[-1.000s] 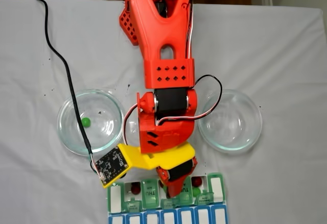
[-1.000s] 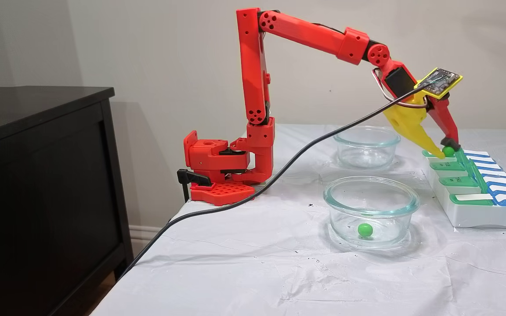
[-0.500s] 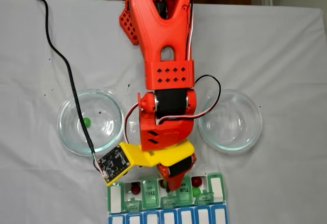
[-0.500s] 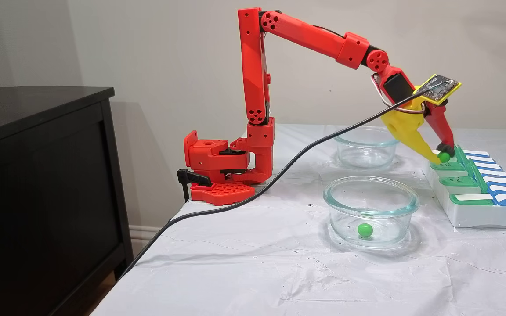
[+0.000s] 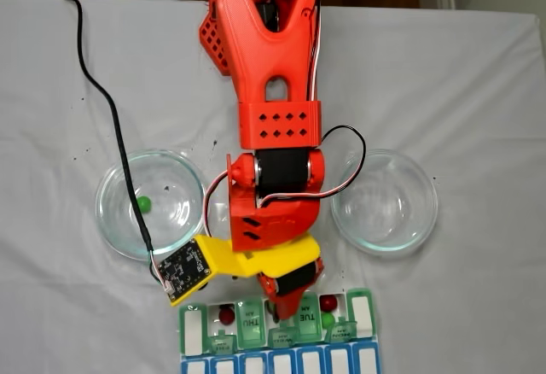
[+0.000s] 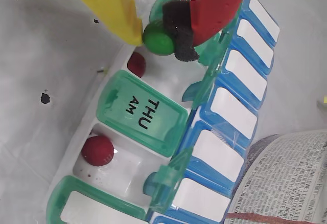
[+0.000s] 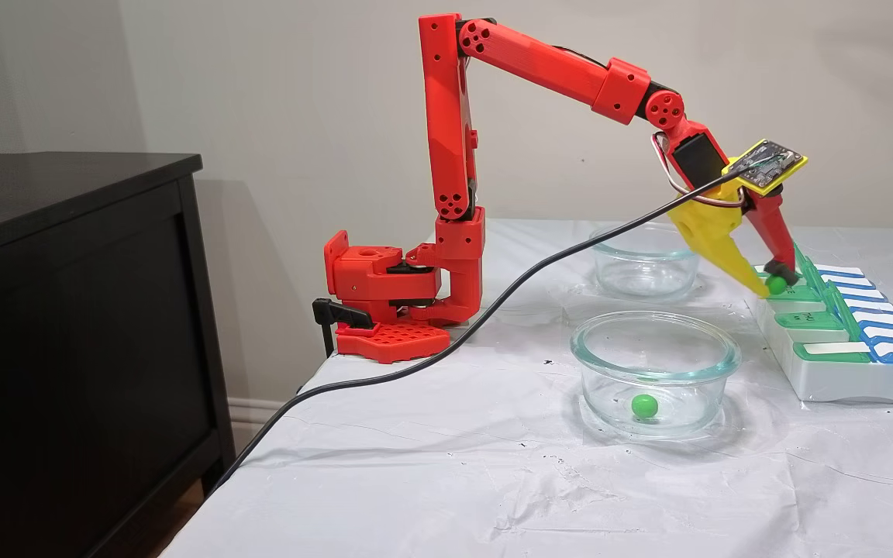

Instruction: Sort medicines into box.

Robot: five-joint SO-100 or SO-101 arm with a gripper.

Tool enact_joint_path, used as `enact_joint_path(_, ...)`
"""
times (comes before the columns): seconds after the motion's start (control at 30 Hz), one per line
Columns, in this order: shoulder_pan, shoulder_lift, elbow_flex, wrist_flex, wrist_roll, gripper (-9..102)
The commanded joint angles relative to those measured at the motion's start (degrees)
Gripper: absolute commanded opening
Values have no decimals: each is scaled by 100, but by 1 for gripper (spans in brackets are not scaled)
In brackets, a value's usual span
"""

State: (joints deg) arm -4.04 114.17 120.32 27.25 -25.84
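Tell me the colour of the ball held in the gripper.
Green: the ball is pinched in the gripper, clearest in the wrist view.

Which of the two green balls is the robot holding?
The green ball pinched in the gripper above the pill box; the other green ball lies loose in a glass dish.
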Motion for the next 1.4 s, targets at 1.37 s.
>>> enact_joint_path(1.37,-70,-167,-387,-422,-281,28)
